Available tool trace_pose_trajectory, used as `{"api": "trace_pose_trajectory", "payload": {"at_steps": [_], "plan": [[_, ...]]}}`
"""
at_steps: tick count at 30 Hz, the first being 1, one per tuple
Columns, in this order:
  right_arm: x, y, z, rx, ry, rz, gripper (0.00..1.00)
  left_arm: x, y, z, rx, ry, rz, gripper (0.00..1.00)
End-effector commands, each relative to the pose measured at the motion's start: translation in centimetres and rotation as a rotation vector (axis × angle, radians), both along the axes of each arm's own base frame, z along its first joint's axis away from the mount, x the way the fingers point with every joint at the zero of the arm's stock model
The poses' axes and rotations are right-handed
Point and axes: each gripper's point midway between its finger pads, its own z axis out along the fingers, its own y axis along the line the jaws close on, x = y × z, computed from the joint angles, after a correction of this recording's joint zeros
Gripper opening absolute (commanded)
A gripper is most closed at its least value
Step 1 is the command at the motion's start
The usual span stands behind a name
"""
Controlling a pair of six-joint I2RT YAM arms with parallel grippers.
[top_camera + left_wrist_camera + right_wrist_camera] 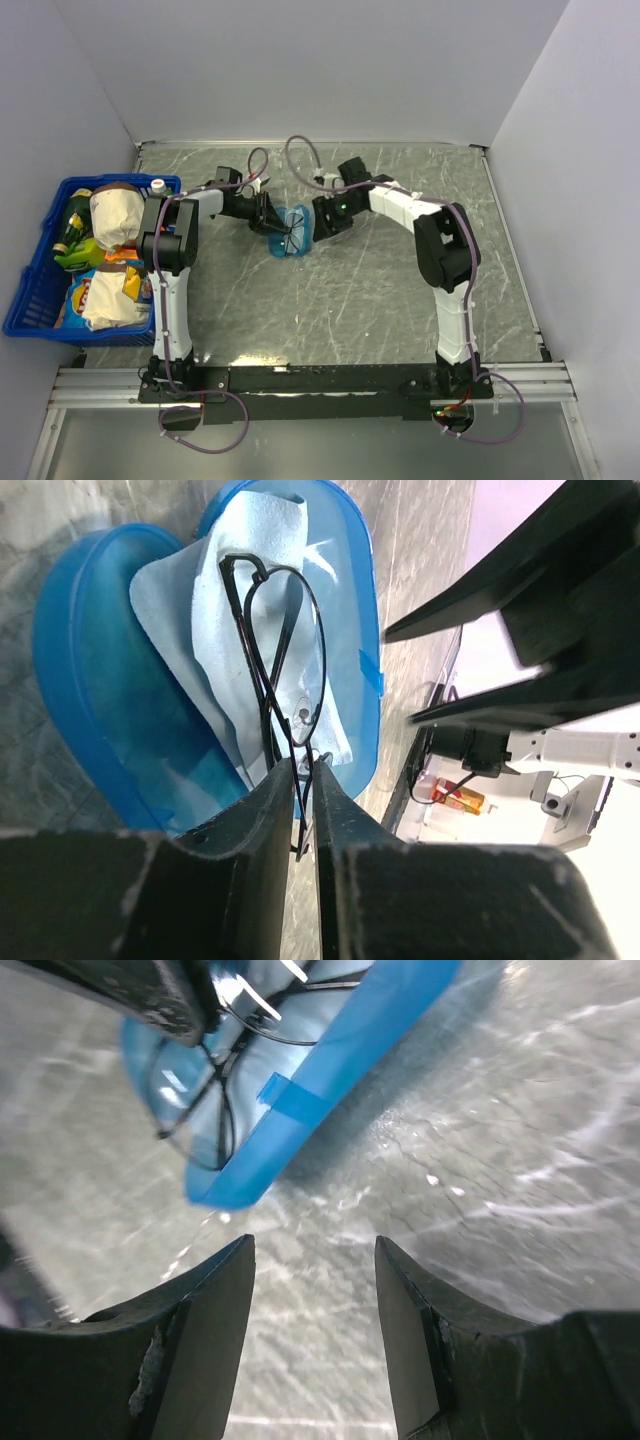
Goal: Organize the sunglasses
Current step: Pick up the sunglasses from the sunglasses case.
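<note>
The sunglasses (285,650), thin black wire frame, lie folded over a light-blue cloth (190,620) inside the open blue case (90,710). My left gripper (305,768) is shut on the sunglasses' thin frame at their middle, just above the case. In the top view the case (293,232) sits mid-table between both grippers, with the left gripper (268,213) at its left. My right gripper (313,1250) is open and empty, just beside the case's edge (300,1100); it shows in the top view (322,222) at the case's right. The sunglasses (205,1080) show through the case.
A blue basket (40,290) full of snack bags and a bottle stands at the table's left edge. Grey walls enclose the marble table (380,300) on three sides.
</note>
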Motion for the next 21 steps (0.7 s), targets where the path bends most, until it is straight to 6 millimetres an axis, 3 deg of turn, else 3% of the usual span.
{"api": "trace_pose_trajectory", "payload": {"at_steps": [1,5,11,16,21], "plan": [[-0.2,0.4,6.4,0.254,0.038,0.005,0.59,0.4,0.0,3.1,-0.034,-0.075,-0.004,0.19],[-0.6,1.8,7.2,0.346,0.096,-0.004,0.57,0.5,-0.1,3.6,-0.051,-0.084,-0.012,0.19],[0.0,3.5,5.9,0.262,0.067,-0.016,0.54,0.3,-0.1,3.8,-0.044,-0.087,-0.013,0.20],[0.9,2.8,3.5,0.134,0.047,-0.082,0.53,0.2,-0.1,3.3,-0.017,-0.090,-0.009,0.21],[1.7,2.5,2.4,0.086,0.027,-0.104,0.51,0.2,-0.2,2.6,-0.005,-0.080,-0.011,0.20]]}}
